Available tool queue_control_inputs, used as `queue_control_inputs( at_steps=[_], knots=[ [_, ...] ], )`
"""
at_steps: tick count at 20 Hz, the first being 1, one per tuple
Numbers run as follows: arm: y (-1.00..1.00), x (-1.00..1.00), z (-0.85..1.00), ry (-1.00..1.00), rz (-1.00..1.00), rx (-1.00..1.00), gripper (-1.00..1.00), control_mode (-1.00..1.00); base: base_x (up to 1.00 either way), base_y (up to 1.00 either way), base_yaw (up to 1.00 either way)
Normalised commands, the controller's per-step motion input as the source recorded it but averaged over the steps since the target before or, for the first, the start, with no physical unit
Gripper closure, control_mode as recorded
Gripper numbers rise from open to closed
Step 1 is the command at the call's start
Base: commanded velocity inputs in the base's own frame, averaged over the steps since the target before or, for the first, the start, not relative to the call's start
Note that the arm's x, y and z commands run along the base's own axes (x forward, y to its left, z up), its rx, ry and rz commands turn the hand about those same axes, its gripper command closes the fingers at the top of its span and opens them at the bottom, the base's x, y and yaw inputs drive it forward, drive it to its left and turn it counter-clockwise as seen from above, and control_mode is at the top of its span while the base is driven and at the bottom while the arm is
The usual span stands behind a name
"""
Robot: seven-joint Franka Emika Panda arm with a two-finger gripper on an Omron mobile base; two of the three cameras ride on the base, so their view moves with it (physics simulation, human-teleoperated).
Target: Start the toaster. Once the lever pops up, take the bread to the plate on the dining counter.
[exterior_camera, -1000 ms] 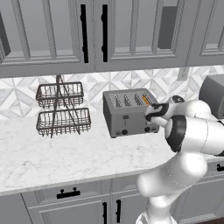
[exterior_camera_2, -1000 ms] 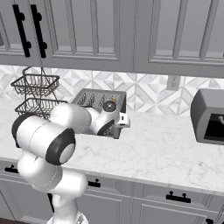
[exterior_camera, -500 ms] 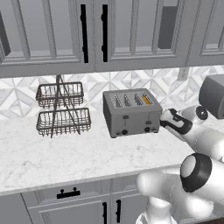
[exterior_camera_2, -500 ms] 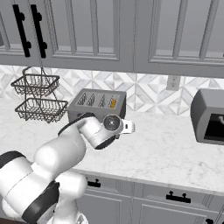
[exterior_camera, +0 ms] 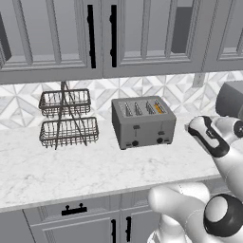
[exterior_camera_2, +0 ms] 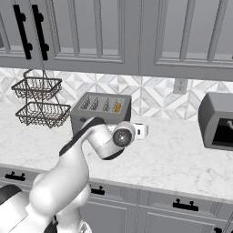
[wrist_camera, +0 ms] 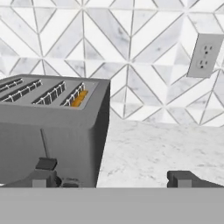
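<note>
- Grey kitchen, shaker cabinets above, white marble counter [exterior_camera: 95, 173] with a chevron tile backsplash behind it.
- Toaster [exterior_camera: 144, 122] stands on the counter near the backsplash, its long side running left to right along the wall, its front with two knobs and the levers turned toward the robot.
- Bread [exterior_camera: 160, 108] sits down in the rightmost slot, on edge; just an orange-gold crust strip shows at the top. Slots run front to back.
- Judgement: the toaster is stiff and heavy enough to stay put under a downward lever press. The slice looks light, soft and crushable; best pinched across its thin faces at the top edge, once it has risen.
- Right-hand lever [wrist_camera: 46, 163] is a small black tab on the front face, close to the lower left of the hand view.
- Gripper [wrist_camera: 114, 178] is beside the toaster's right end, fingers spread wide, nothing between them.
- Two-tier wire basket [exterior_camera: 66, 118] stands well left of the toaster.
</note>
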Motion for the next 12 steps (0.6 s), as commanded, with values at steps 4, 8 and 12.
queue_control_inputs(
  at_steps=[4,8,12],
  knots=[
    [-0.28,-0.11,0.49,-0.03,0.00,0.01,-1.00,-1.00,0.00,0.00,0.00],
    [-0.32,-0.01,0.48,0.00,-0.01,0.00,-1.00,-1.00,0.00,0.00,0.00],
    [-0.38,-0.06,0.37,0.00,-0.02,0.01,-1.00,-1.00,0.00,0.00,0.00]
  ],
)
